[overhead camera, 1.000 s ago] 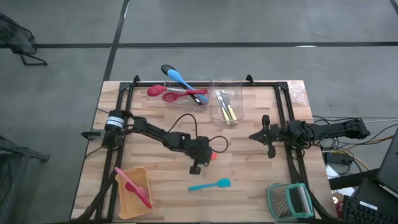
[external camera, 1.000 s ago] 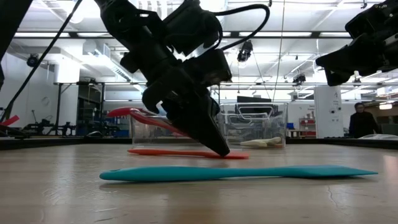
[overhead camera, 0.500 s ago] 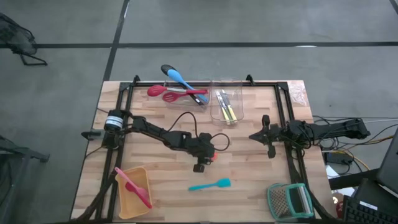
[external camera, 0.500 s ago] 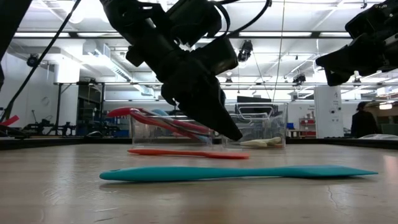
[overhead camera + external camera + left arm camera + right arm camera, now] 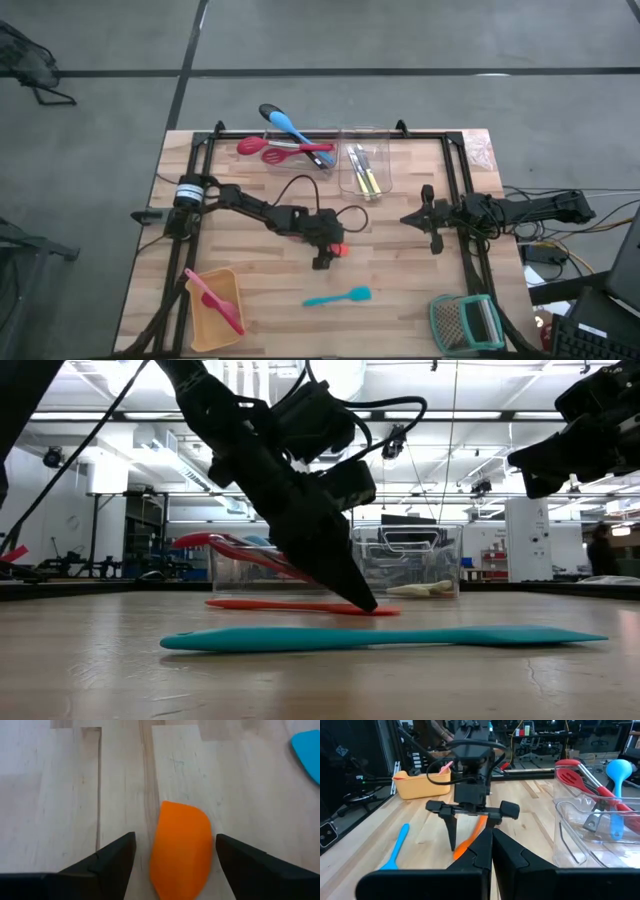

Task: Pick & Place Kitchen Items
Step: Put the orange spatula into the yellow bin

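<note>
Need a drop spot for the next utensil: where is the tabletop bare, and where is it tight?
Bare wood lies between the yellow tray and the teal spatula, and between that spatula and the grater. The far edge is crowded with tubs and spoons. At centre, the open left gripper straddles the orange spatula.

We've got the orange spatula (image 5: 181, 849) lying flat on the table (image 5: 420, 300) mid-board, and the teal spatula (image 5: 338, 297) flat nearer the front edge. At the back, red slotted spoons (image 5: 283, 149) cross with a blue spoon (image 5: 291, 126) (black spoon (image 5: 270, 112) beside it), yellow-handled cutlery (image 5: 367, 178) just right. A pink spatula (image 5: 214, 301) leans front-left.
</note>
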`<state>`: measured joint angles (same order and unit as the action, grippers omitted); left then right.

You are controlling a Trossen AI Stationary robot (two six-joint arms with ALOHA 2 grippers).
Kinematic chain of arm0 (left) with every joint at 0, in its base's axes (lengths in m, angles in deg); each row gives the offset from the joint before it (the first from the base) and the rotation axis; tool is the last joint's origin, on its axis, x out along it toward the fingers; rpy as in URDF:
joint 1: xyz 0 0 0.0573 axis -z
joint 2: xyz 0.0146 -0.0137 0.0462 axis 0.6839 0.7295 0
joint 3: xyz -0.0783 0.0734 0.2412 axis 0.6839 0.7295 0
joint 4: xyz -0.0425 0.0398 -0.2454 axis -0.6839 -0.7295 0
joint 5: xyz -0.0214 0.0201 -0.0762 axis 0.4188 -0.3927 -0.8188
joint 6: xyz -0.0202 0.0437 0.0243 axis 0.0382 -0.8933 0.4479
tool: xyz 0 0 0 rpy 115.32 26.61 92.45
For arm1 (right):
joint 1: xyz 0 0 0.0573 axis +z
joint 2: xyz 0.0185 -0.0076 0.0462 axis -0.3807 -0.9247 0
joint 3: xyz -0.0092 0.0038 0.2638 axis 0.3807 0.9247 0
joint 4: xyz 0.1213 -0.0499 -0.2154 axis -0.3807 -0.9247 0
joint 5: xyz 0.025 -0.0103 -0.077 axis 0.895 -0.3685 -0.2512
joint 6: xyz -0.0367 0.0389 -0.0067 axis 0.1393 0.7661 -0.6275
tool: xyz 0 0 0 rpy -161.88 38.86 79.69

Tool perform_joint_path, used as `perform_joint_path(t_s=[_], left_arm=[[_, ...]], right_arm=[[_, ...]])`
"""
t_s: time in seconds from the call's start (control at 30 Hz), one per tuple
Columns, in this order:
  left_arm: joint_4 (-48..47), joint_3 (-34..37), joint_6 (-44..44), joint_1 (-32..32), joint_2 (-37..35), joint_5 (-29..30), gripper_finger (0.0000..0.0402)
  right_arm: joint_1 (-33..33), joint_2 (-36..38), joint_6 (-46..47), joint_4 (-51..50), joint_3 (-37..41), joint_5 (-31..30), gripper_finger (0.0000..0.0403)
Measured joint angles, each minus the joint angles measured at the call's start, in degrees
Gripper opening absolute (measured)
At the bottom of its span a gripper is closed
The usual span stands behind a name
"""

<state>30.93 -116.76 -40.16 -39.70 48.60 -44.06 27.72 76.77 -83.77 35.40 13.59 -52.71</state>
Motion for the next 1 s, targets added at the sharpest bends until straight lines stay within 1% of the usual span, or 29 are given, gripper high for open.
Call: perform_joint_path(t_s=[0.17,0.27,0.37,0.53,0.63,0.67,0.77,0.93,1.0], left_arm=[[0.07,0.05,-0.76,-0.01,0.72,0.24,0.0271],[0.09,0.15,-1.08,0.03,0.80,1.72,0.0242],[0.04,0.15,-1.91,-0.01,0.84,1.83,0.0191],[-0.90,0.20,-2.29,-0.02,0.40,1.70,0.0077],[-1.29,0.24,-2.82,-0.14,-0.57,1.61,0.0020],[-1.40,0.24,-2.94,-0.18,-0.82,1.33,0.0012],[-2.15,0.24,-2.83,-0.14,-1.74,0.26,0.0007],[-3.01,0.24,-2.12,-0.25,-2.28,-6.57,0.0003],[-3.01,0.24,-1.54,-0.13,-2.28,-7.44,0.0003]], right_arm=[[0.00,0.04,0.03,-0.03,0.00,0.04,0.0008],[-0.02,0.04,-0.08,-0.03,0.00,0.03,0.0008],[-0.02,0.04,-0.04,-0.05,0.00,0.03,0.0008],[-0.02,0.04,-0.08,-0.03,0.00,0.05,0.0008],[-0.01,0.04,0.00,-0.04,0.00,0.05,0.0009],[0.01,0.04,-0.04,-0.05,0.00,0.05,0.0008],[0.01,0.04,0.00,-0.04,0.00,0.05,0.0008],[0.01,0.03,0.03,-0.05,0.00,0.10,0.0008],[-0.01,0.02,-0.09,-0.03,0.00,0.09,0.0009]])
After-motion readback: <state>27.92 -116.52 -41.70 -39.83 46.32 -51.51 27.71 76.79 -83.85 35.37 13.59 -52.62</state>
